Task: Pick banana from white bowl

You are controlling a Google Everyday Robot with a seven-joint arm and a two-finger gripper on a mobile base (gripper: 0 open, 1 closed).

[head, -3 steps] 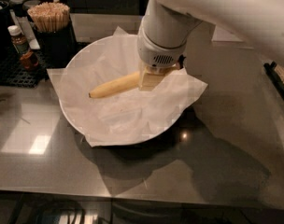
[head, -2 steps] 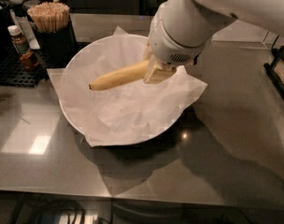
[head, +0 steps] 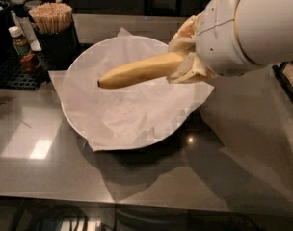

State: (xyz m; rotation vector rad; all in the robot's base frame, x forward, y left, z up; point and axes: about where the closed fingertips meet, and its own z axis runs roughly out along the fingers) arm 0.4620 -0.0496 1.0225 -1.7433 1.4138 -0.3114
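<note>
A: Gripper (head: 184,57) state?

B: Shut down on the banana (head: 137,71). One pale pad sits above its right end and one below, both touching the peel.

A: Banana position?

B: Roughly horizontal over the white bowl (head: 96,47), with the free left tip slightly lower and pointing left. It looks clear of the crinkled paper lining (head: 132,114), but I can't confirm the gap from this angle.

A: What's hidden or cut off?

B: The banana's right end is buried between the pads. The white arm (head: 252,28) covers the bowl's right rim and runs out of frame at the top right. The paper covers the whole bowl interior, and its corners hang over the rim.

A: Surroundings?

B: Dark glossy counter (head: 151,182). Back left there's a holder of wooden sticks (head: 51,17) and a small bottle (head: 19,40). The label isn't readable.
</note>
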